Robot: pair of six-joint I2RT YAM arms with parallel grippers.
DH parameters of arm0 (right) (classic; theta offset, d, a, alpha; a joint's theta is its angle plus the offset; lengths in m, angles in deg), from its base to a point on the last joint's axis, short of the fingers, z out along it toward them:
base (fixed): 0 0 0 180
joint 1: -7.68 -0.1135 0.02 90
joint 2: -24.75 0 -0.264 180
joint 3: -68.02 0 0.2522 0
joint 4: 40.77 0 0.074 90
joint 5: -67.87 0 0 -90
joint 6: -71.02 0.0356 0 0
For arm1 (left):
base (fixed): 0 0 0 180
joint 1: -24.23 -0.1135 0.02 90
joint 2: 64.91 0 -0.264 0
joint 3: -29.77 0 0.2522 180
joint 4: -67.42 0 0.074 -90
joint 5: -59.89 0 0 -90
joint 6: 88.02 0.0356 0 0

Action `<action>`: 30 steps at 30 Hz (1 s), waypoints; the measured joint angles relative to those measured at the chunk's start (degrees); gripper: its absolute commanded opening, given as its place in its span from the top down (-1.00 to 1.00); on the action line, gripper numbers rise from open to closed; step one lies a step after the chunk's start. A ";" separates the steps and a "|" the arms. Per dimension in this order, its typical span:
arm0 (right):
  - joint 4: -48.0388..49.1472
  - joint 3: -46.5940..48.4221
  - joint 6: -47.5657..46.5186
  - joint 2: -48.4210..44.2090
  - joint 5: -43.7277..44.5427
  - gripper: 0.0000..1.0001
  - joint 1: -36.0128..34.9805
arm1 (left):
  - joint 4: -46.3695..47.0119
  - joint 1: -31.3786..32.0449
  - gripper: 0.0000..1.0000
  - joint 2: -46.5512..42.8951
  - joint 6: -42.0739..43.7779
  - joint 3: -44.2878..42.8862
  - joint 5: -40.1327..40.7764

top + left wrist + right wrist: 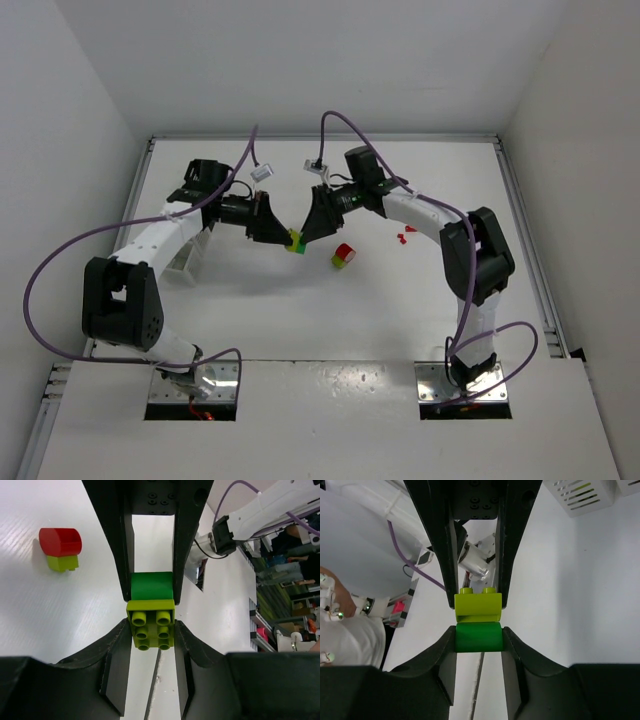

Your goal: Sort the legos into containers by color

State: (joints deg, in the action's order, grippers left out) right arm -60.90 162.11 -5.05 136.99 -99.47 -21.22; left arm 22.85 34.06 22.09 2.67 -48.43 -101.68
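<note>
A yellow-green brick [150,625] and a dark green brick [479,636] are held joined end to end in the air above the white table [300,330], with the left gripper [150,630] pinching the yellow-green one by its sides while the right gripper [479,637] is clamping the dark green one from the opposite direction. Just beside them to the right, a red-and-yellow-green stack [343,256] is lying loose, with small red pieces [404,237] scattered farther right and a white slotted bin [188,258] standing by the left arm.
</note>
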 measured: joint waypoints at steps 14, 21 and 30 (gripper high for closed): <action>-13.20 0.35 -14.27 0.11 7.19 1.00 -0.11 | -10.05 -24.24 0.84 -8.37 6.29 -1.97 9.86; -18.10 0.98 -19.87 0.02 12.13 1.00 -0.11 | -31.06 -32.17 0.89 -7.19 24.83 -4.87 24.85; -18.14 4.66 -21.07 0.02 14.38 1.00 -0.11 | -34.12 -44.33 0.78 -7.17 32.50 -2.60 40.50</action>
State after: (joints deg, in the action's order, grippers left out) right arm -79.04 166.77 -26.12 137.02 -85.09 -21.33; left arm -11.27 -10.27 14.93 35.17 -51.03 -61.18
